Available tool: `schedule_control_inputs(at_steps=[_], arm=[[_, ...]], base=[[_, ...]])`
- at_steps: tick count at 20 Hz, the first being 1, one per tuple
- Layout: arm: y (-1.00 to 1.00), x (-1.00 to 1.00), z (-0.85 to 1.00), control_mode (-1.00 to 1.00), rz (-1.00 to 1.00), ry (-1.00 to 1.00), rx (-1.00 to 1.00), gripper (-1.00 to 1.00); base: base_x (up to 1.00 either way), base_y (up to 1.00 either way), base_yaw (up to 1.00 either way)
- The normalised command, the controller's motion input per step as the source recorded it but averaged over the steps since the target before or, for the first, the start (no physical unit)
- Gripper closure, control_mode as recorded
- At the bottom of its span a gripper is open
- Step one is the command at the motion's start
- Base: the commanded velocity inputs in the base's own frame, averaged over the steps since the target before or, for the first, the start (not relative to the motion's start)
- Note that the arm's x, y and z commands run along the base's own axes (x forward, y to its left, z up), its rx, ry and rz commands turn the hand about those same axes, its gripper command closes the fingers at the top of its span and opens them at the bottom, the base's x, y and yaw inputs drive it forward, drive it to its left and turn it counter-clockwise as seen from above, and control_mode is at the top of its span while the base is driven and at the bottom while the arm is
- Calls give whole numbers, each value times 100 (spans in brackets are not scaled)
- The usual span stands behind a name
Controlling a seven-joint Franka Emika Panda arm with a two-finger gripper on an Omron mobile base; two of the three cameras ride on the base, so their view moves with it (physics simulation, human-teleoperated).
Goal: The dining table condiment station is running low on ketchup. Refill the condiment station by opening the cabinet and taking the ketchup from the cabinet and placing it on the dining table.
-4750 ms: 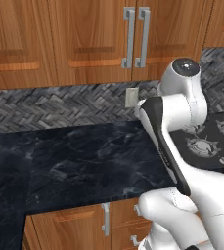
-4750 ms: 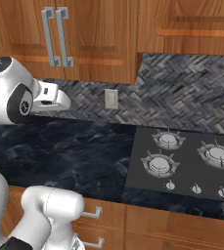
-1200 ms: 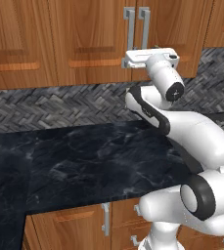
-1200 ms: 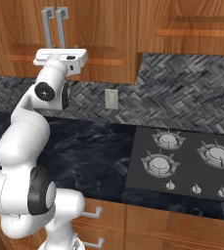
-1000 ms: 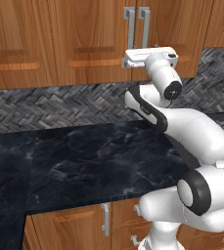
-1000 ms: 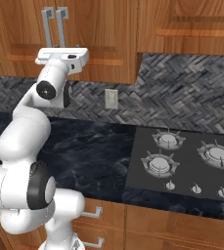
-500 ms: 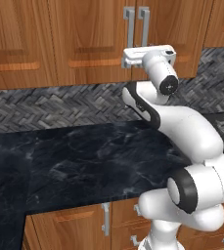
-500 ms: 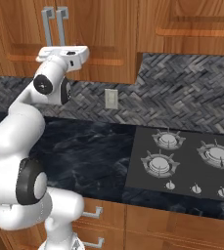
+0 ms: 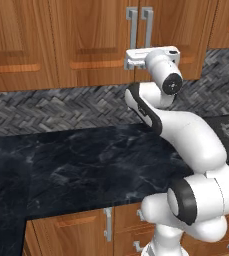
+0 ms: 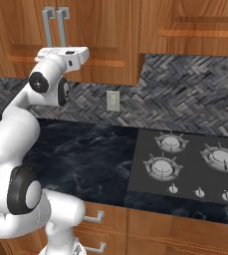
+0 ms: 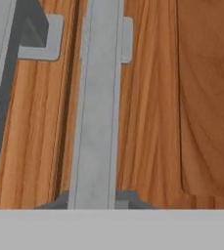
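Note:
The cabinet [image 9: 91,40] is a brown wooden wall unit, and both of its doors stand shut. Two long silver bar handles [image 9: 132,25] run beside the seam between the doors. My gripper [image 9: 128,59] is raised against the lower part of those handles. In the hand view, one silver handle [image 11: 96,112] runs straight down between my two dark fingertips, and the gripper [image 11: 93,201] is shut on it. The second handle [image 11: 6,73] sits across the door seam. The ketchup and the dining table are out of view.
A black marble counter [image 9: 86,165] lies below the cabinet, with a gas hob [image 10: 185,164] to the right. The wall behind is grey herringbone tile with a wall socket [image 10: 112,100]. Base cabinets with short handles [image 9: 107,225] sit under the counter.
The arm has risen from a folded pose to the cabinet handles. In the last second the jaws closed on one handle, and the hand stayed almost still.

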Motion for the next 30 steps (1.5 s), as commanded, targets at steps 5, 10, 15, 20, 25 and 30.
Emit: schedule_control_inputs(at_steps=[5, 10, 15, 20, 25, 30], arm=[[-50, -73, 0, -100, 0, 0, 1, 100], [-63, -100, 0, -100, 0, 0, 0, 100], [-72, -100, 0, -100, 0, 0, 1, 100], [-75, -100, 0, -100, 0, 1, 3, 100], [-57, -99, -2, -100, 0, 6, 1, -100], [35, -41, 6, -100, -4, 11, -8, -100]], base=[[0, 0, 0], [0, 0, 0], [0, 0, 0], [0, 0, 0], [0, 0, 0], [0, 0, 0]])
